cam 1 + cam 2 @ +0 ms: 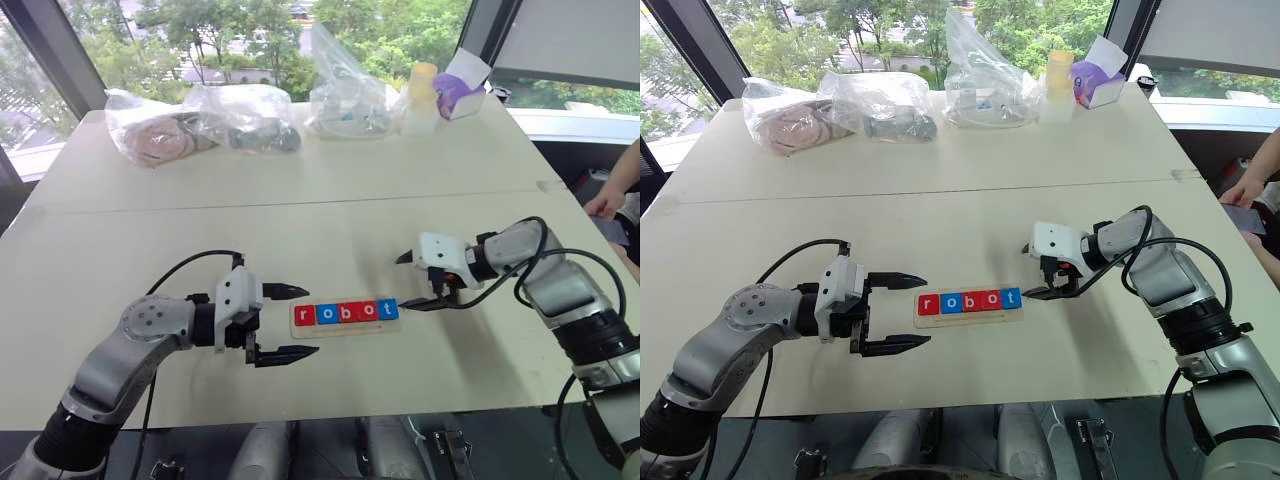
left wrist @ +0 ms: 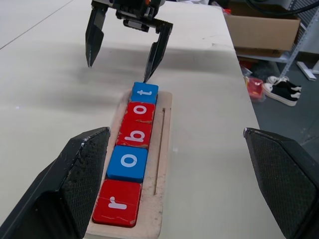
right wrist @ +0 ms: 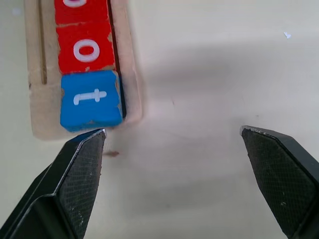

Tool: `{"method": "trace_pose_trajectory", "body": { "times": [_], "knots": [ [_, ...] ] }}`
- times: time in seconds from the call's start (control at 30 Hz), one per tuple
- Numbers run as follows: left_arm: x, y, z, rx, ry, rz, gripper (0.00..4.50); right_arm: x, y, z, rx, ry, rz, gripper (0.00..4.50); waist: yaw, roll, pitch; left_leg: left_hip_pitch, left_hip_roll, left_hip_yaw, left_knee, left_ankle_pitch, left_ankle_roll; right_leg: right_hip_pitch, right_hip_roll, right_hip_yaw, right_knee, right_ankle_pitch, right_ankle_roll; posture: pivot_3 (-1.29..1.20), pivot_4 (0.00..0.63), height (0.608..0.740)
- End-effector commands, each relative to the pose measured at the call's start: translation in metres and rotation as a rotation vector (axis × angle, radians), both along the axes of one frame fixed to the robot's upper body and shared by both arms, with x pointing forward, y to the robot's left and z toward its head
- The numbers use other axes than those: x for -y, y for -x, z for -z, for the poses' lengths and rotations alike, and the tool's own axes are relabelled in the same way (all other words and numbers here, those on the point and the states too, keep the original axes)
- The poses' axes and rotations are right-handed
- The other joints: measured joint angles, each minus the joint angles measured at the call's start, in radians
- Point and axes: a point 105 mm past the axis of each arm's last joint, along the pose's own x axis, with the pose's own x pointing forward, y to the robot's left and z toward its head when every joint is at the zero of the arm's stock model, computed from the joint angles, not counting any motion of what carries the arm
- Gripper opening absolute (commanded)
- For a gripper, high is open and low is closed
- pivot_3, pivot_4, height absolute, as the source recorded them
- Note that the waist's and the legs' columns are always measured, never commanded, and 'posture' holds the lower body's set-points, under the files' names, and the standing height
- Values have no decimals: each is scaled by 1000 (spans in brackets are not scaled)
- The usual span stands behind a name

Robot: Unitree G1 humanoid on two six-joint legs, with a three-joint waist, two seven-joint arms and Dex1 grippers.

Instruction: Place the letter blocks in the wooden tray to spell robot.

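All 5 letter blocks [image 1: 346,312] spell robot along the wooden tray [image 1: 345,326], between left tool [image 1: 283,322] and nearer right tool [image 1: 412,282], both empty with fingers apart.

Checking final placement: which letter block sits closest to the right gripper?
The blue "t" block, last in the wooden tray; one finger of the open right gripper sits at its edge.

silver arms, blk cables, white wrists, blk textured fingers [image 2: 75,184]
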Motion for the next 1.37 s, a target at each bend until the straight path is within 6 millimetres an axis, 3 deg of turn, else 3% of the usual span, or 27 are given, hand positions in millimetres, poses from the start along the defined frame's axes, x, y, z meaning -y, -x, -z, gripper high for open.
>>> {"method": "trace_pose_trajectory", "body": {
  "times": [0.03,0.37,0.6,0.8,1.07,1.37],
  "knots": [
    [0,3,-11,48,12,13,4500,-8,0,-14,48,-12,-33,4473,0,0,0,0,0,0,0,0,0,0,0,0,0,0,0,0,150,740],
    [0,4,-10,46,11,12,4500,-12,4,-13,43,-12,-44,4473,0,0,0,0,0,0,0,0,0,0,0,0,0,0,0,0,150,740],
    [-3,5,-9,42,5,6,4500,10,6,-15,53,25,8,4473,1,0,0,0,0,0,0,0,0,0,0,0,0,0,0,0,150,740],
    [-9,5,-8,31,-24,-15,4500,20,23,-26,25,-10,43,4473,1,0,0,0,0,0,0,0,0,0,0,0,0,0,0,0,150,740],
    [-30,3,-11,20,-52,-94,4500,11,63,-47,-118,-146,49,4473,2,0,0,0,1,-1,0,0,0,0,-2,0,0,-1,-1,0,150,740],
    [-47,9,-10,-12,-108,-117,4500,0,67,-40,-116,-176,77,4473,3,0,0,0,0,0,0,0,0,0,-3,0,-1,-2,-3,0,150,740]
  ]
}}
